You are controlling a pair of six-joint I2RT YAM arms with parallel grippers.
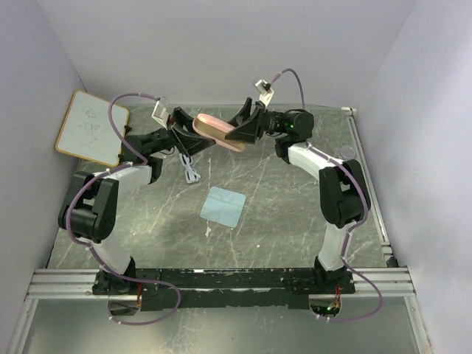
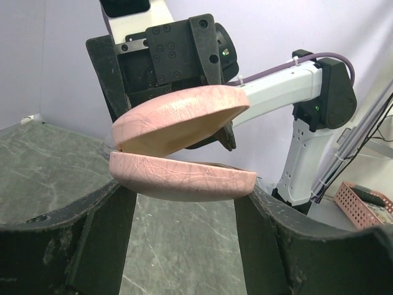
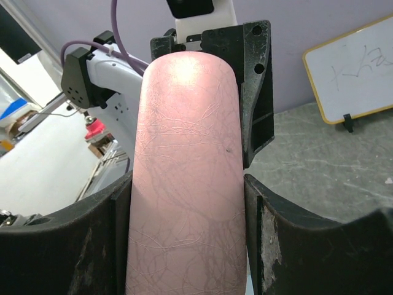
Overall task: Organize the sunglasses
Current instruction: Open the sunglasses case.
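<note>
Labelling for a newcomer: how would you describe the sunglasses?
On the dark marbled table, look just left of centre, beyond the pale blue cloth. The sunglasses lie there: a thin whitish frame, unlike the square cloth or the raised pink case.

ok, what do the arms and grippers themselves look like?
Left arm and right arm match: white link shells, black joint housings, a purple cable looped along each. Green LED on a right-arm joint. Fingers black, broad, curved, scuffed.
</note>
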